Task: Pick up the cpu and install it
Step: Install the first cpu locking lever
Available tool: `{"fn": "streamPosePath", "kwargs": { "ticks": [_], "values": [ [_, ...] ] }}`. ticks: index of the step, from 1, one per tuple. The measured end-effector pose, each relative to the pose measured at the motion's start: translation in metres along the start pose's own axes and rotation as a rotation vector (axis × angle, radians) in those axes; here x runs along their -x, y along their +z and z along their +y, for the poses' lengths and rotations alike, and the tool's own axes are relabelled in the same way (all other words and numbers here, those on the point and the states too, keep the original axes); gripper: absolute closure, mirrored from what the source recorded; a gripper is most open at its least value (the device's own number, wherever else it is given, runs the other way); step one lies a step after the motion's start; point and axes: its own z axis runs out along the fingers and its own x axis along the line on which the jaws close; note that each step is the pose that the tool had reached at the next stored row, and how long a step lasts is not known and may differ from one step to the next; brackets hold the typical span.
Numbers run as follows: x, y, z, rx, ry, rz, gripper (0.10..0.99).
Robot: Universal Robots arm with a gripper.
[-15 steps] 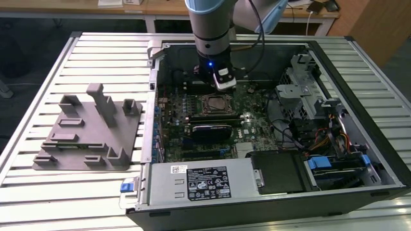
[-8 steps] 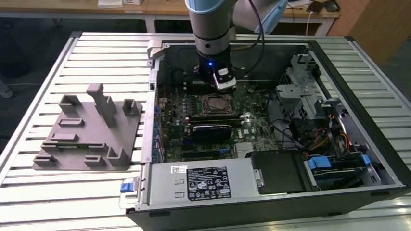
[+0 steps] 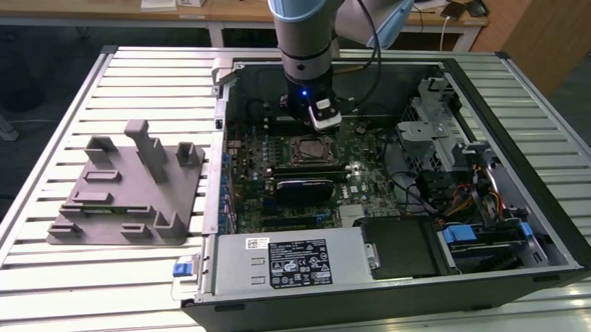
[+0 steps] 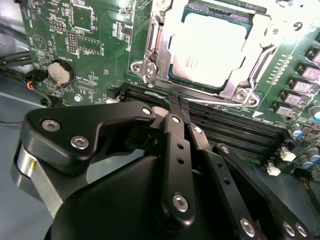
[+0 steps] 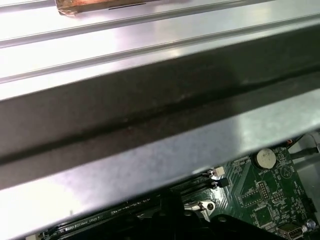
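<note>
- My jaws point(image 4: 172, 102) sit nearest in the second wrist view: the black links run together to one narrow tip, so I read them as pressed together with nothing between them.
- Directly under that tip lie the dark memory slots point(image 4: 225, 130), running across my line of approach.
- Just past the slots is the socket frame point(image 4: 155, 60), its metal plate set around the chip.
- The cpu point(image 4: 207, 42) lies flat inside that frame, silvery top plate up, straight ahead of my tip and apart from it. Being square, it has no long axis to line up with; its edges sit parallel to the frame's.
- From where it lies, I judge it already seated in the socket rather than waiting to be picked.
- In the exterior view I hang over the motherboard point(image 3: 369, 162), with the cpu point(image 3: 308, 150) just in front of my jaws point(image 3: 320, 124).
- Further out, the open computer case point(image 3: 517, 138) lies on the slatted surface point(image 3: 102, 290).
</note>
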Motion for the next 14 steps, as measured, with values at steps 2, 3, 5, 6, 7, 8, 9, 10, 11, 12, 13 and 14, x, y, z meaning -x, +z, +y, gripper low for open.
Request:
{"fn": "streamPosePath", "kwargs": {
  "ticks": [2, 3, 5, 6, 7, 8, 9, 10, 11, 12, 13, 14],
  "values": [
    [0.0007, 0.0007, 0.0001, 0.000, 0.000, 0.0000, 0.980],
    [0.0009, 0.0012, 0.0001, 0.000, 0.000, -0.0001, 0.980],
    [0.0009, 0.0021, -0.0001, 0.000, 0.000, -0.0001, 0.980],
    [0.0008, 0.0026, -0.0002, 0.000, 0.000, -0.0001, 0.980],
    [0.0008, 0.0030, -0.0003, 0.000, 0.001, -0.0002, 0.980],
    [0.0008, 0.0034, -0.0004, 0.000, 0.001, -0.0002, 0.980],
    [0.0008, 0.0038, -0.0005, 0.000, 0.001, -0.0003, 0.980],
    [0.0007, 0.0042, -0.0006, -0.001, 0.001, -0.0004, 0.980],
    [0.0007, 0.0045, -0.0007, -0.001, 0.001, -0.0004, 0.980],
    [0.0007, 0.0046, -0.0009, -0.002, 0.001, -0.0006, 0.980],
    [0.0007, 0.0048, -0.0009, -0.003, 0.001, -0.0009, 0.980],
    [0.0007, 0.0049, -0.0010, -0.004, 0.001, -0.0013, 0.980]
  ]
}}
